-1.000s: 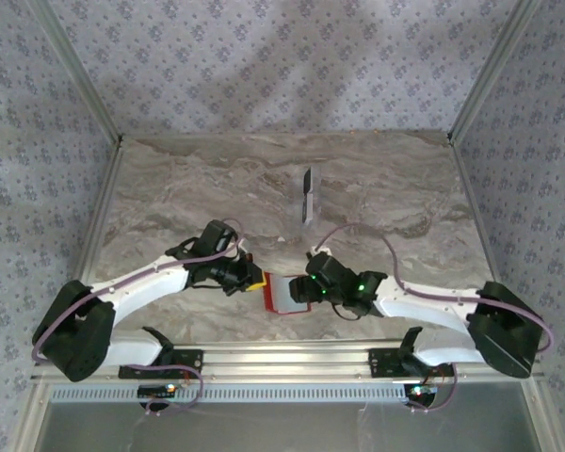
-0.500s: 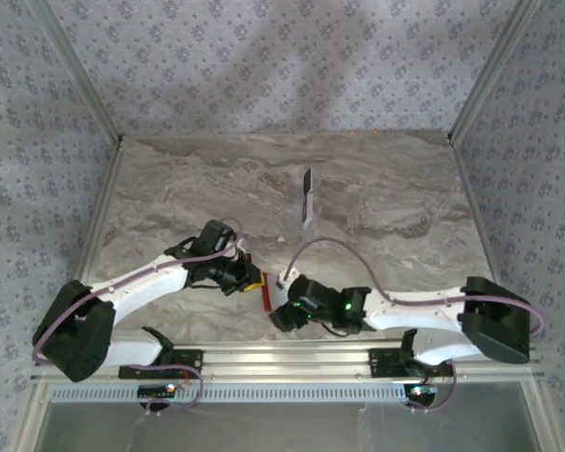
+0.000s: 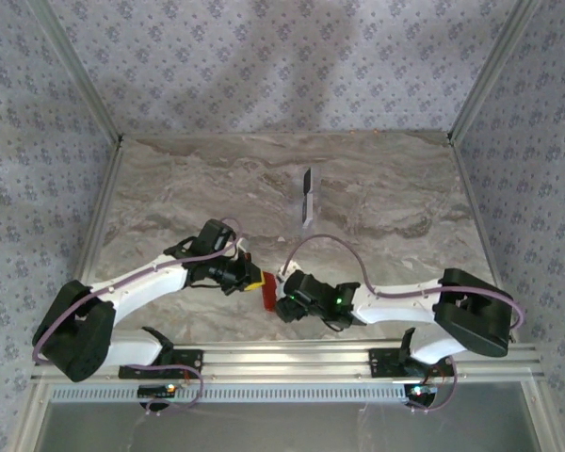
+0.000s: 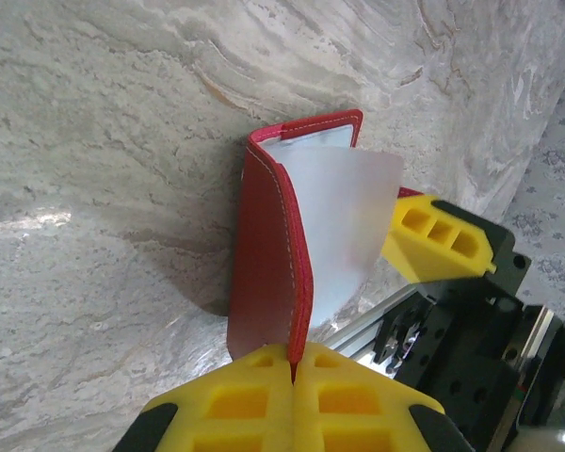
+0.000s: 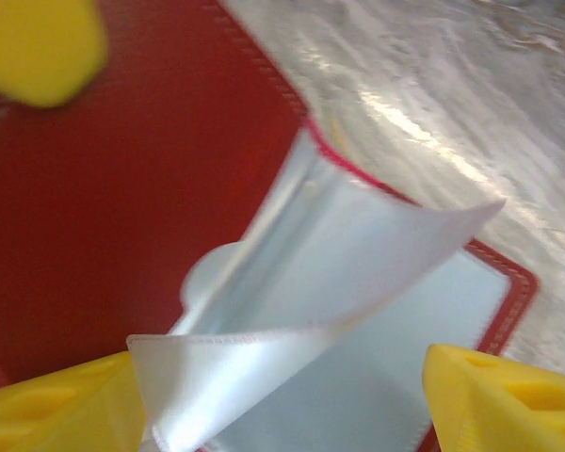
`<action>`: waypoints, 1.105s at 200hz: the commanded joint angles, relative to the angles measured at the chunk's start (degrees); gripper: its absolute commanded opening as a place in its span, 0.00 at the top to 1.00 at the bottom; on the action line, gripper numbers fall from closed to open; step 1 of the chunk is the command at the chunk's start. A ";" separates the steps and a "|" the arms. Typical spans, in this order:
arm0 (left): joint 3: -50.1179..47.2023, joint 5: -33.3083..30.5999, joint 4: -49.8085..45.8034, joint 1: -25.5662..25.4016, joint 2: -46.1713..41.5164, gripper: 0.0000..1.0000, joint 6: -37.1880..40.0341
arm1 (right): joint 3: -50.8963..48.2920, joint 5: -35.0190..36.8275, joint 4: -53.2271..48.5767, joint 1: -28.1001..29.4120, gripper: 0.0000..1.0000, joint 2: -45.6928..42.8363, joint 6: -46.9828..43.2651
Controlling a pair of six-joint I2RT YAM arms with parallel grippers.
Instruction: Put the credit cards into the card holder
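**Left claw [image 4: 292, 363] pinches the card holder [image 4: 264, 254], right claw [image 5: 282, 405] gapes**

The left claw's yellow pads are pressed tight together on one edge of the red card holder. It is propped open and on edge on the marble table [image 3: 169, 198], close to the front rail. Its pale inner pocket [image 5: 339, 282] curls loose between the right claw's fingers, and they're spread wide, one just touching the flap. Farther back, well apart, sit two credit cards end to end, one dark and one pale.

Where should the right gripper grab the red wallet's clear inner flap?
Probably pinch the clear flap at its free curled edge, coming from the open side opposite the fold: it bows away from the red cover, which the left gripper clamps.
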 commanded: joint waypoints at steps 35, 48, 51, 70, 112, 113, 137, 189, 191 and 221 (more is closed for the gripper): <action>0.97 0.14 -2.35 0.65 0.33 1.00 3.29 | -0.41 6.19 -10.78 -1.33 0.23 -6.90 10.44; 0.90 -1.04 -3.14 0.91 0.97 0.96 3.98 | -0.69 4.50 -13.03 -2.73 0.23 -9.23 11.22; 0.81 -1.07 -2.97 1.11 1.13 0.94 3.86 | -0.69 3.97 -13.50 -3.18 0.23 -9.66 11.40; 0.57 -0.72 -2.09 1.80 2.07 0.82 3.33 | -0.77 0.54 -15.43 -6.64 0.23 -12.16 12.46; 3.00 -5.83 -8.69 3.02 2.27 0.69 8.95 | 3.39 -8.43 -15.42 -13.76 0.23 -13.86 10.49; 3.02 -5.87 -8.78 3.06 2.31 0.69 9.10 | 3.63 -8.65 -15.66 -13.91 0.23 -13.77 10.33; 3.68 -7.10 -11.58 4.44 3.20 0.67 12.63 | 8.49 -11.79 -20.19 -18.53 0.23 -11.55 8.25; 3.48 -8.95 -13.40 5.02 4.25 0.65 16.71 | 16.08 -12.95 -23.42 -27.26 0.21 -11.22 2.50; 3.41 -9.31 -13.43 5.07 4.24 0.65 16.72 | 16.42 -13.09 -23.39 -27.72 0.21 -10.92 2.28; 2.95 -10.92 -12.68 5.03 3.58 0.63 17.73 | 24.74 -13.66 -26.96 -33.57 0.20 -3.55 -0.10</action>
